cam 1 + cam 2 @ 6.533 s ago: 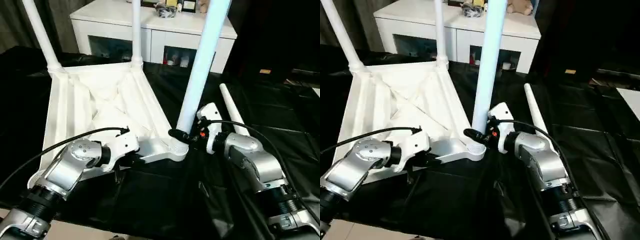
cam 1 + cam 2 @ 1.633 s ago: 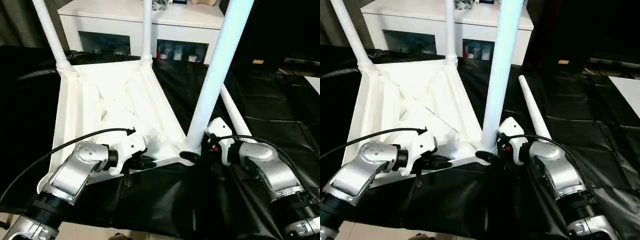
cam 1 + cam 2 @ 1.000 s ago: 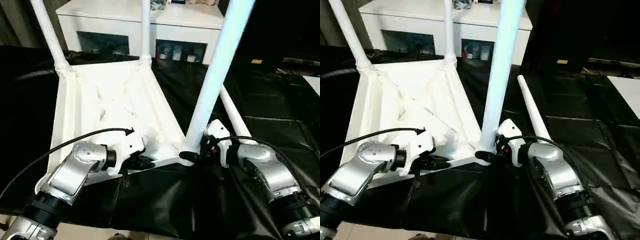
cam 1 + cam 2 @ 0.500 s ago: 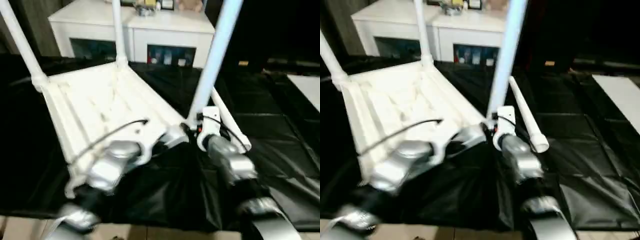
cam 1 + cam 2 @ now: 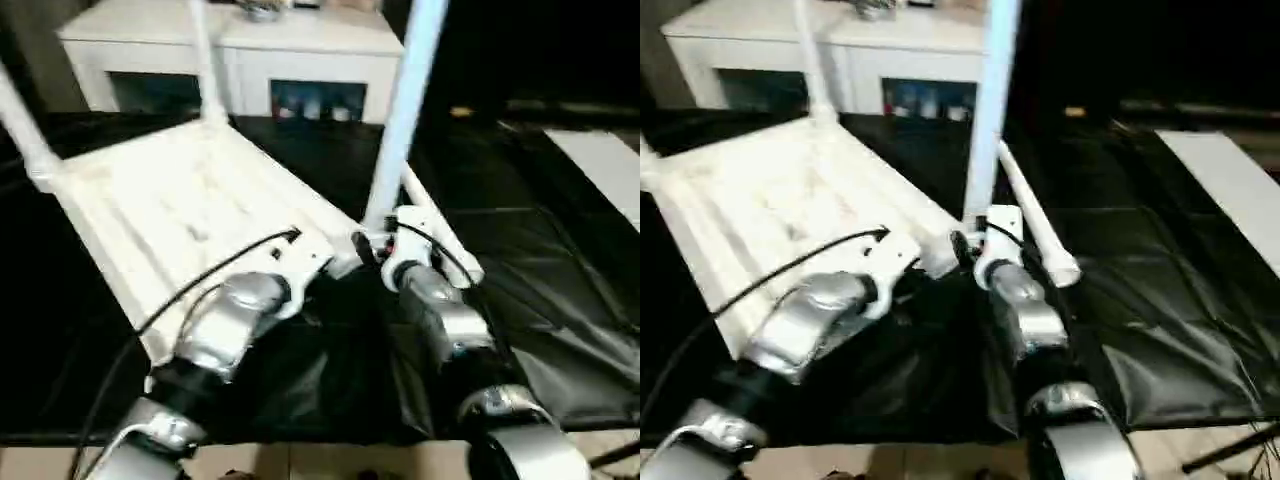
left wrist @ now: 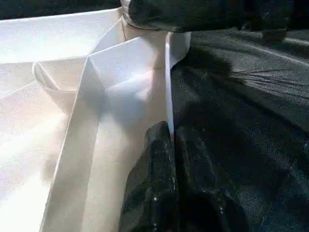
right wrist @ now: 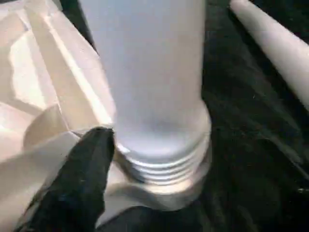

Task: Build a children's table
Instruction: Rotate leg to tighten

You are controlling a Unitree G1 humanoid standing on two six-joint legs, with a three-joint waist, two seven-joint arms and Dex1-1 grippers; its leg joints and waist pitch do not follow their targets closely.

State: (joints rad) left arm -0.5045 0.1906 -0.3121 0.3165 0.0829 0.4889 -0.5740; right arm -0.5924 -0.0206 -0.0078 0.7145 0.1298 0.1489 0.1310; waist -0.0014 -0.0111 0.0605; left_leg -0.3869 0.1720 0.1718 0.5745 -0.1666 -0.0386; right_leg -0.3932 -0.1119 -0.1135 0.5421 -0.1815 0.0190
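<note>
Upside-down white ribbed plastic table top (image 5: 180, 205) lies at 11 o'clock on black sheeting, light and stiff; left gripper (image 6: 171, 145) jaws pinch its thin rim, right gripper (image 7: 91, 159) jaws stand open around the slippery white tube leg (image 7: 149, 72) near its threaded base.

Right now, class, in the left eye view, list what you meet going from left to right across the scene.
Far-left leg → tabletop → left pincer → upright leg beside the right pincer → loose leg lying on the black sheet → white panel at the right edge.
</note>
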